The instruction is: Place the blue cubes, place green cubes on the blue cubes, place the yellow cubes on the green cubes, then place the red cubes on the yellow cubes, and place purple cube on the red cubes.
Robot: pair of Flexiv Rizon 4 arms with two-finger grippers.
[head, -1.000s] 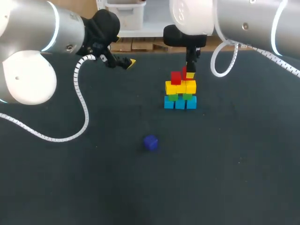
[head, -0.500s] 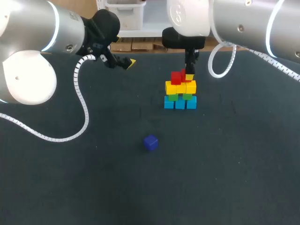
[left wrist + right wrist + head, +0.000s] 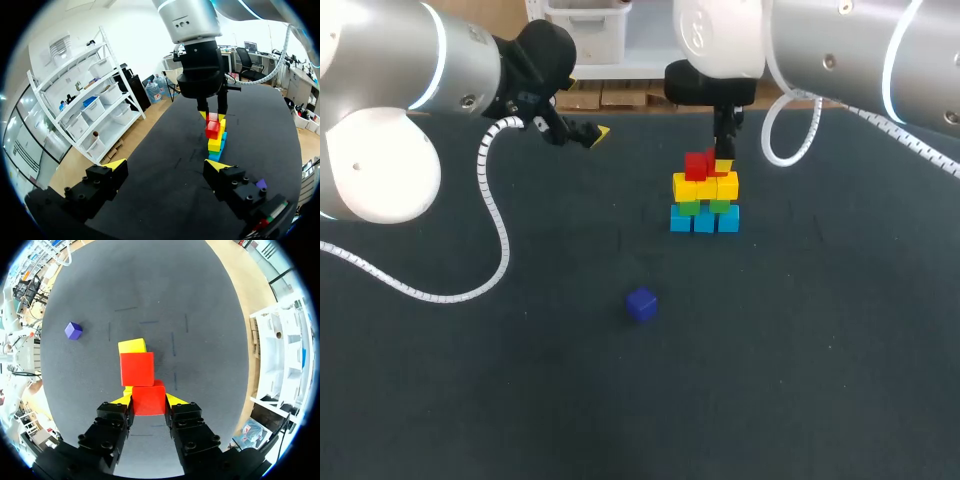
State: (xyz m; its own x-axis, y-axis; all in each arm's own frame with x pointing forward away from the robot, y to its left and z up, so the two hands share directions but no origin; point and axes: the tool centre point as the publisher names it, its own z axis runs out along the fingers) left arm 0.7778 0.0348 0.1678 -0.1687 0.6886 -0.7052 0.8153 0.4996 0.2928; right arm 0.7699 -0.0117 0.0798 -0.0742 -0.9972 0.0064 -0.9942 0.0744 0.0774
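Right gripper clenched on red cube — stack beneath mostly hidden; left gripper spread.

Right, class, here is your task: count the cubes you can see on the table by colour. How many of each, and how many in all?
blue cubes: 3
green cubes: 2 showing
yellow cubes: 3, as far as the head view shows
red cubes: 2, one between the fingers of the right gripper
purple cube: 1
Total: 11
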